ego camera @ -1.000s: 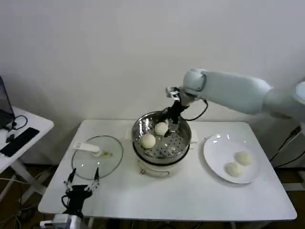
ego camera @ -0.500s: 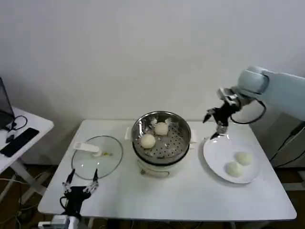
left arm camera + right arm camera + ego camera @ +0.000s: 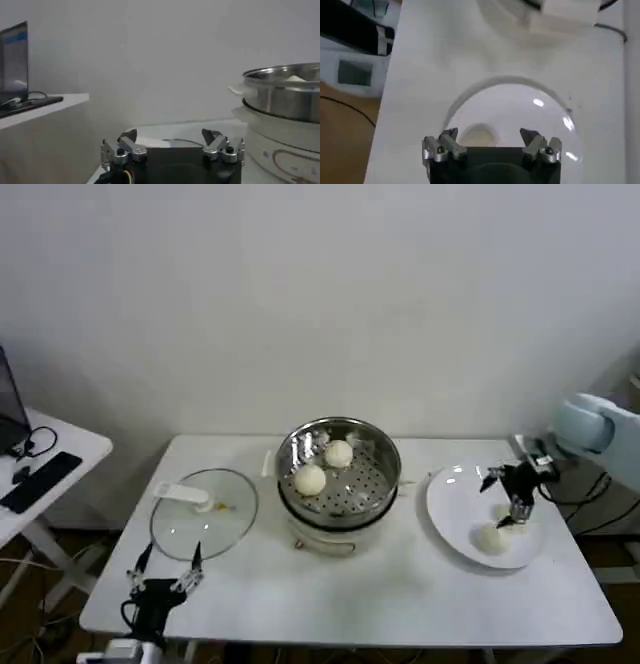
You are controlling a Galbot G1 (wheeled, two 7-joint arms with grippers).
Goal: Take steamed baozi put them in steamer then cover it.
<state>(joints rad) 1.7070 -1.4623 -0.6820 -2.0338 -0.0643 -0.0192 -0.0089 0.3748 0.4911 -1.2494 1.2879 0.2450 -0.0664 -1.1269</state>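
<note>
The shiny steamer [image 3: 375,446] stands mid-table on its white cooker base and holds two steamed baozi [image 3: 338,453] [image 3: 310,479]. A third baozi [image 3: 490,537] lies on the white plate [image 3: 455,494] to the right. My right gripper [image 3: 517,516] hangs open just above the plate, partly covering another bun beside it. In the right wrist view that gripper [image 3: 490,136] is open with a baozi [image 3: 479,135] close below, between the fingers. The glass cover [image 3: 215,519] lies flat to the left of the steamer. My left gripper [image 3: 162,566] waits open near the table's front left corner.
In the left wrist view, the steamer wall [image 3: 285,92] rises to one side of my open left gripper [image 3: 171,136]. A side desk [image 3: 60,446] with a laptop and cables stands to the left of the table. The table front between cooker and edge is bare.
My right gripper has left the steamer, swung right and come down over the plate, empty. The two buns stay in the steamer. The left arm has barely moved.
</note>
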